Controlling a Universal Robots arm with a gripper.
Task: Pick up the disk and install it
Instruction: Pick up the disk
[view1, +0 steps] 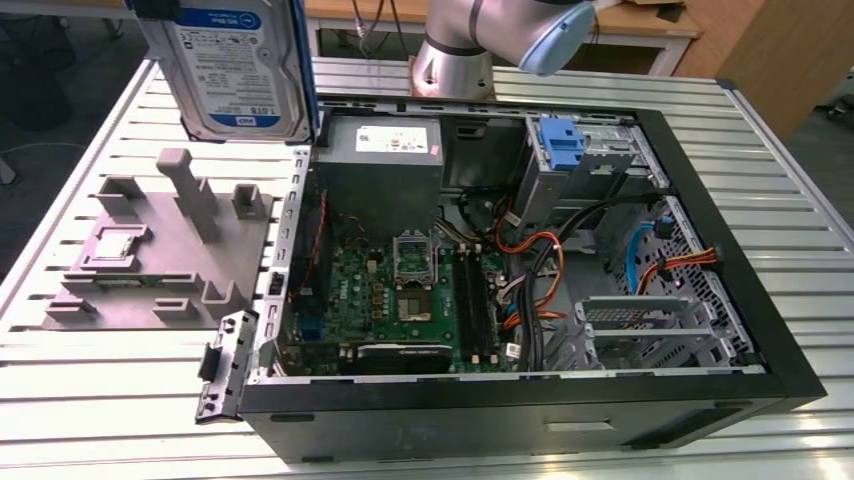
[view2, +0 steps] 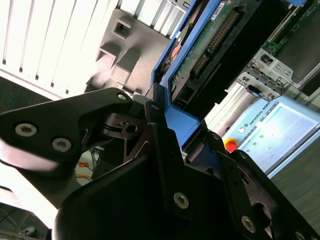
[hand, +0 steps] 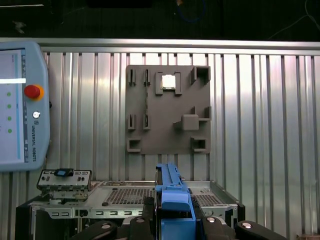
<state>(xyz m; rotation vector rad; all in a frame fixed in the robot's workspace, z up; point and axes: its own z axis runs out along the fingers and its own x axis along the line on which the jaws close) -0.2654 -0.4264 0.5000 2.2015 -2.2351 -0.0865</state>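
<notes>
Disk (view1: 235, 72) hangs high over the grey tray (view1: 158, 255) beside the open computer (view1: 534, 260); gripper (hand: 172, 217) jaws squeeze its blue edge.

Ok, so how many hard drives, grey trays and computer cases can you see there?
Hard drive: 1, the disk, clamped in the gripper
Grey tray: 1
Computer case: 1
Total: 3
</notes>
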